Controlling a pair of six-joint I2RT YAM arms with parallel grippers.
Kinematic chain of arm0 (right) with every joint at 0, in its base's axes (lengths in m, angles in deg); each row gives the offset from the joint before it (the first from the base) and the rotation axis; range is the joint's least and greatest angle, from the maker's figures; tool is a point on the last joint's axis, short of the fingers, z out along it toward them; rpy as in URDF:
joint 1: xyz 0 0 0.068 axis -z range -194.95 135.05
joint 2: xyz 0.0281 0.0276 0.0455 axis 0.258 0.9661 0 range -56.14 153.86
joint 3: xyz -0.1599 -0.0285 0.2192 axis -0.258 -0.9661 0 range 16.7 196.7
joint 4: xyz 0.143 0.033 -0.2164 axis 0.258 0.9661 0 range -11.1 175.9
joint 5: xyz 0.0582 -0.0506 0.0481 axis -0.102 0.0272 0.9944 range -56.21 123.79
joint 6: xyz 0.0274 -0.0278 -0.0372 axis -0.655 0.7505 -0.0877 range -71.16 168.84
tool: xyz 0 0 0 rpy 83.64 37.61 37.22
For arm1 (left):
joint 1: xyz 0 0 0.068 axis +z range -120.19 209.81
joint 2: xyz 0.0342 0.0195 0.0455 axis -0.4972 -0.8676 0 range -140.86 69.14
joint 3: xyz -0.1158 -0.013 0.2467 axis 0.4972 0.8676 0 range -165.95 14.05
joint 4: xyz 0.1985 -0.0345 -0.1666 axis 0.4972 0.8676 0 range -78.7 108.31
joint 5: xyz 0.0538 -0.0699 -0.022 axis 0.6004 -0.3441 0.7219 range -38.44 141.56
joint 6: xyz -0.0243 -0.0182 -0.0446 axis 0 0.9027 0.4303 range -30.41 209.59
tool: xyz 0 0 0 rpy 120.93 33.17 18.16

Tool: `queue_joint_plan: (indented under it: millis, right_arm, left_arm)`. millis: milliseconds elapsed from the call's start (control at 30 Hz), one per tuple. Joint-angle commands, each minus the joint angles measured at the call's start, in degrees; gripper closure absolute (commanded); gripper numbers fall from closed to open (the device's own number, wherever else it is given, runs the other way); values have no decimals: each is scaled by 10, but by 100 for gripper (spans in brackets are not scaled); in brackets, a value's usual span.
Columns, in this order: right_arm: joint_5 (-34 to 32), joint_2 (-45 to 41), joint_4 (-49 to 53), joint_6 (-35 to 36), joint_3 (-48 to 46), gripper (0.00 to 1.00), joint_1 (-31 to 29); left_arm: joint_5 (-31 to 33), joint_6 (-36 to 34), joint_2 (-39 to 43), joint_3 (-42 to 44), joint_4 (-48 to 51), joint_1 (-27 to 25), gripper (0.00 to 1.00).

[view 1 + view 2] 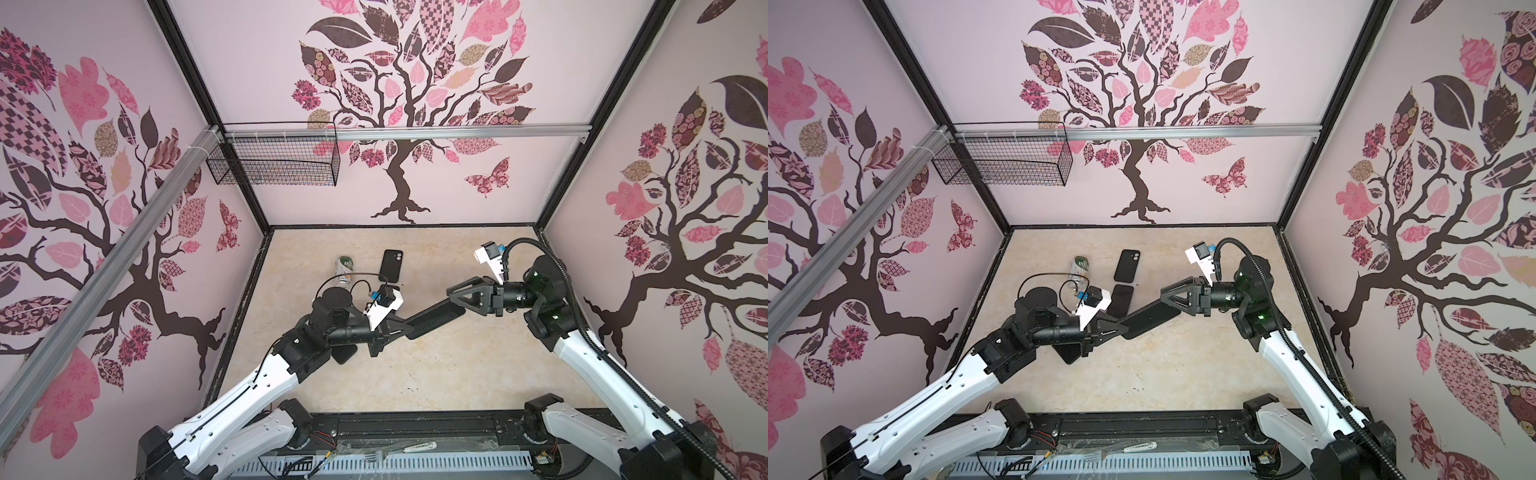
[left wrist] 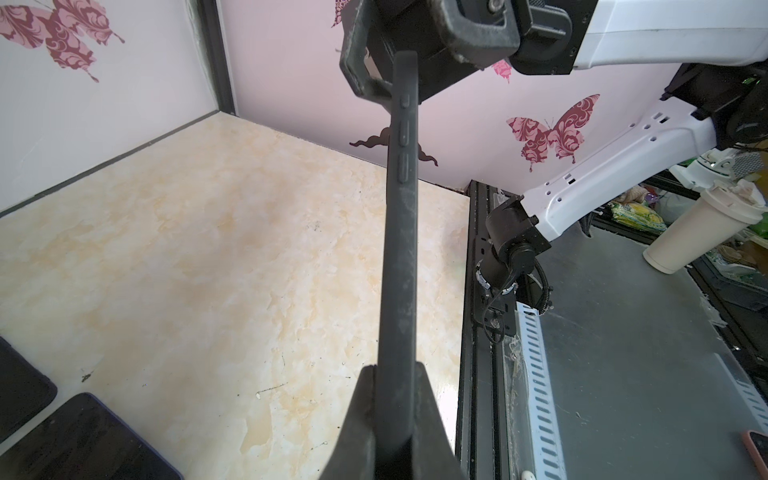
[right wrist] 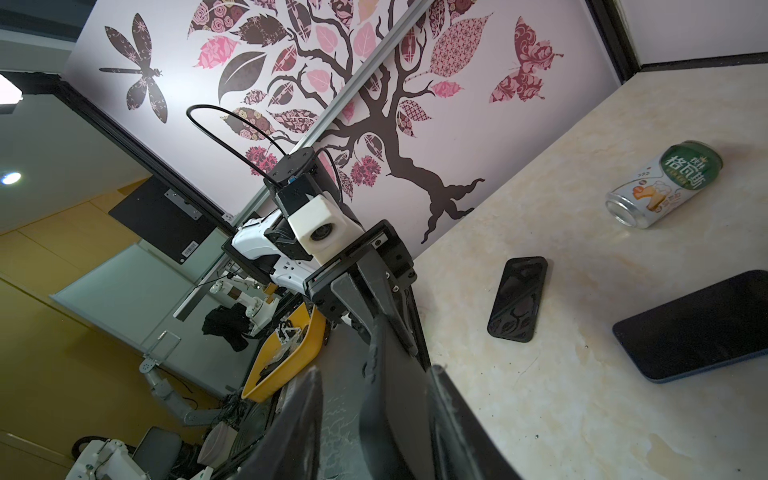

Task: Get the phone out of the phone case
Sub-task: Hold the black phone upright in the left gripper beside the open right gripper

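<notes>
The black phone case [image 1: 434,318] hangs in the air over the middle of the marble-patterned tabletop [image 1: 457,374], stretched lengthways between the two arms. Whether the phone sits inside it cannot be told from these views.

The left pincer [image 1: 408,326] is closed tight on the near end of the case. In the left wrist view its two fingers press against both flat faces with no gap. From there the case runs away edge-on, its raised side buttons showing along the narrow edge.

The right pincer [image 1: 453,297] stands about the opposite end, a finger on either side of the case. In the right wrist view its jaws look partly spread, with what may be a gap beside one finger. It has not yet clamped down.

Three things lie on the tabletop beyond the left arm, none of them touched by either pincer. A matte dark phone [image 1: 390,265] with a camera cutout lies farthest back. A glossy dark phone [image 3: 517,299] lies flat just in front of it. A green-and-white drink can [image 1: 344,270] lies on its side to the left of both
</notes>
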Motion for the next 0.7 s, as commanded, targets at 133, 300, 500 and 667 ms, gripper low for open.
queue_joint_plan:
  millis: [133,300,500,667]
  right_arm:
    - [14,11,21,2,30,65,-7]
    - [11,12,31,4,29,67,-9]
    - [10,14,35,5,29,69,-15]
    - [10,19,39,3,30,75,-22]
  left_arm:
    - [-15,-8,5,-45,-30,-1,100]
    - [-20,-6,7,-54,-31,0,100]
    - [-25,-6,7,-62,-31,0,100]
    - [-27,-5,7,-69,-33,-1,100]
